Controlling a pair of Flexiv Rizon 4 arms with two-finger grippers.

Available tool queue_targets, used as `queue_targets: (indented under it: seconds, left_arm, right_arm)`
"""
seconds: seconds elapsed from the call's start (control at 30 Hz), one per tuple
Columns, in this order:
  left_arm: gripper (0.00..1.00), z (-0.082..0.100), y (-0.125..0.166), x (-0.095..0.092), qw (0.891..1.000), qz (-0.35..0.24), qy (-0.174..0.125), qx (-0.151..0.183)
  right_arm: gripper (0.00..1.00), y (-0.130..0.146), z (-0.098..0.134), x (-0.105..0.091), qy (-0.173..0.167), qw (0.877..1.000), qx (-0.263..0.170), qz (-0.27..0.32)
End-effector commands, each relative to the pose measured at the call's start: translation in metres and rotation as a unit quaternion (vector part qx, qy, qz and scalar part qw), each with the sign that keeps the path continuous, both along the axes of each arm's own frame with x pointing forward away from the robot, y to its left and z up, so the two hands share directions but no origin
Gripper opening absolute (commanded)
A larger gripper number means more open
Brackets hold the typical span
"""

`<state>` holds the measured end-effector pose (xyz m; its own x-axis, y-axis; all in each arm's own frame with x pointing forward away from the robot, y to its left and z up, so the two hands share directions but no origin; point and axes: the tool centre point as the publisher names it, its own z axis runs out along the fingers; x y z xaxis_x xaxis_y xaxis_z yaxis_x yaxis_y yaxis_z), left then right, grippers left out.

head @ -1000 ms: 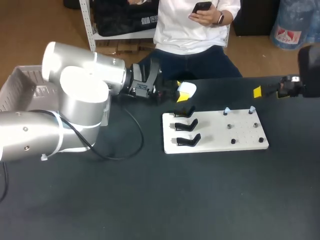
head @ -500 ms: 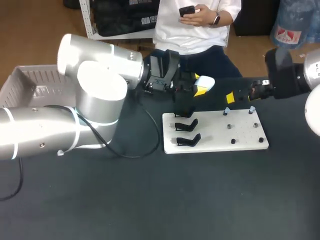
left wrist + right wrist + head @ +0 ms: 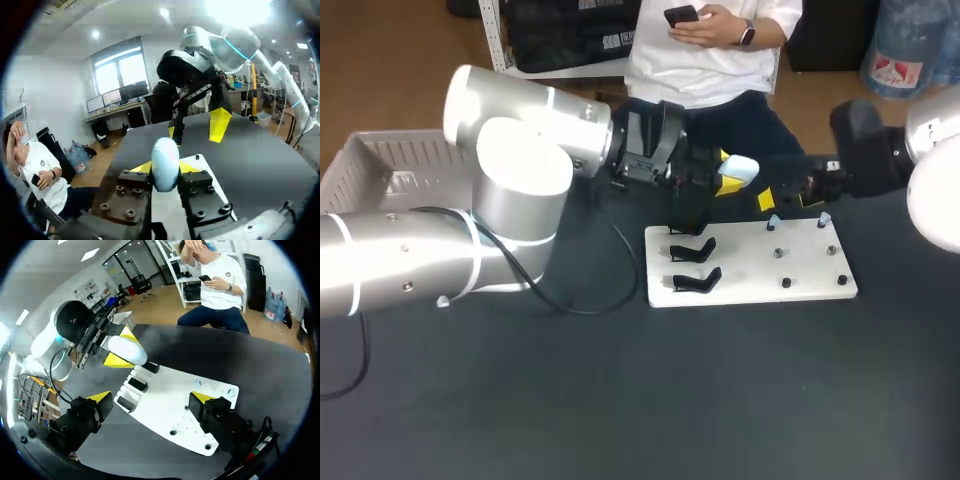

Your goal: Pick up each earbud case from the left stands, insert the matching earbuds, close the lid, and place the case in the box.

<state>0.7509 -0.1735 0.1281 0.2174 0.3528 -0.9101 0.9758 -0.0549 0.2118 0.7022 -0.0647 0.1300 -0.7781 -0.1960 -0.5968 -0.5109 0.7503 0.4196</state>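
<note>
Earbud case (image 3: pixel 740 167) (pale, rounded) clamped between left gripper (image 3: pixel 726 173) jaws, upper centre of frame; right gripper (image 3: pixel 151 399) jaws wide, holding nothing.

One earbud case (image 3: pixel 738 168), three black stands (image 3: pixel 697 280), two earbuds (image 3: pixel 773 221).

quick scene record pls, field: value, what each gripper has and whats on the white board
left gripper: shut on earbud case, held above the board's far left corner
right gripper: open, empty, by the board's far edge
board: white, on the table
stands: three, black, all empty
earbuds: two, pale blue, on far pegs
box: table's left end
</note>
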Motion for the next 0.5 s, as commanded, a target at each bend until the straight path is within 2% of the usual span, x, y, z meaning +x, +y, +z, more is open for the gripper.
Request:
queue_targets:
  seconds: [0.03, 0.5]
  left_arm:
    - [0.00, -0.004, -0.001, -0.004, 1.000, -0.004, 0.001, -0.001]
    - [0.00, -0.004, -0.001, -0.018, 1.000, -0.020, 0.001, -0.010]
  right_arm:
    - [1.00, 0.004, -0.003, 0.010, 0.004, 1.000, 0.014, 0.013]
    - [1.00, 0.005, -0.004, 0.021, 0.003, 1.000, 0.013, 0.012]
